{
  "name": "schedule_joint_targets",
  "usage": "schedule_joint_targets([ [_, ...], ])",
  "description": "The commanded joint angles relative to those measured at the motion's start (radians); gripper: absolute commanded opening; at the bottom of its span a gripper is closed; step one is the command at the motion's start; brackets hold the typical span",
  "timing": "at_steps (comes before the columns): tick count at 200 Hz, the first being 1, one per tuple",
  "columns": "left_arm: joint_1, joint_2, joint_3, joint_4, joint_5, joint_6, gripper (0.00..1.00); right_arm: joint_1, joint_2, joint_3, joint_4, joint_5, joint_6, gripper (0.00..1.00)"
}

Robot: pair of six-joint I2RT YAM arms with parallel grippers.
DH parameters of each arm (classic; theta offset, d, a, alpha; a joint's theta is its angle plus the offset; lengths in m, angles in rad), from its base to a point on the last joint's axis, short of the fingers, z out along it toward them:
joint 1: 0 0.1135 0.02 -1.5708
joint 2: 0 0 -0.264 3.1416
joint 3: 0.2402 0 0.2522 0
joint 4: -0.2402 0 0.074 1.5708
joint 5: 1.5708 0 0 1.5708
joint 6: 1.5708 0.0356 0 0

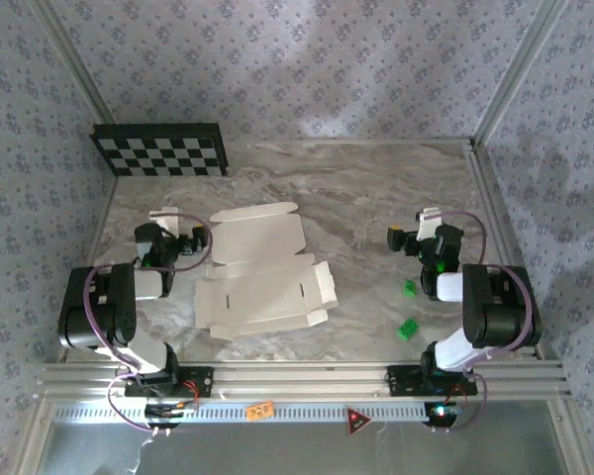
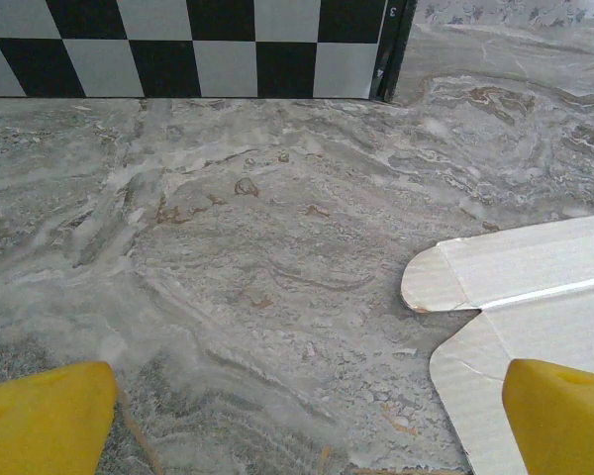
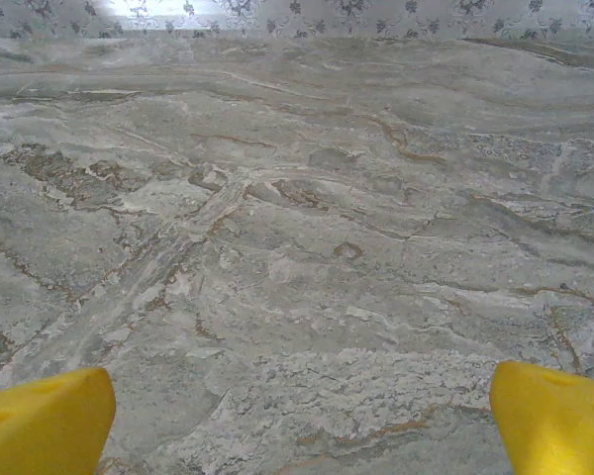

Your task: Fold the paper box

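The paper box (image 1: 262, 272) lies as an unfolded die-cut sheet just left of centre in the top view, on the marble bench (image 1: 376, 188). The left gripper (image 1: 190, 242) sits just beside the sheet's left edge, jaws wide and empty. In the left wrist view a rounded flap shows at the right of frame. The right gripper (image 1: 401, 237) stands well apart at the right, also wide, holding nothing, with two green blocks (image 1: 408, 329) below it
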Motion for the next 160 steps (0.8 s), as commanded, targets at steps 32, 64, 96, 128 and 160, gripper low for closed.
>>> schedule_joint_targets([
  [32,0.000,-0.001,-0.006,0.033,0.019,0.008,1.00,-0.004,0.004,-0.004,0.022,-0.017,-0.015,0.99],
  [64,-0.005,-0.001,-0.006,0.033,0.011,0.010,1.00,-0.005,0.003,-0.005,0.022,-0.016,-0.015,0.99],
  [96,-0.006,-0.003,-0.006,0.031,0.005,0.012,1.00,-0.004,0.003,-0.004,0.021,-0.017,-0.015,0.99],
  [128,-0.006,-0.003,-0.006,0.031,0.006,0.012,1.00,-0.005,0.004,-0.004,0.021,-0.016,-0.015,0.99],
  [160,-0.007,-0.002,-0.006,0.031,0.005,0.010,1.00,-0.004,0.004,-0.004,0.021,-0.017,-0.014,0.99],
])
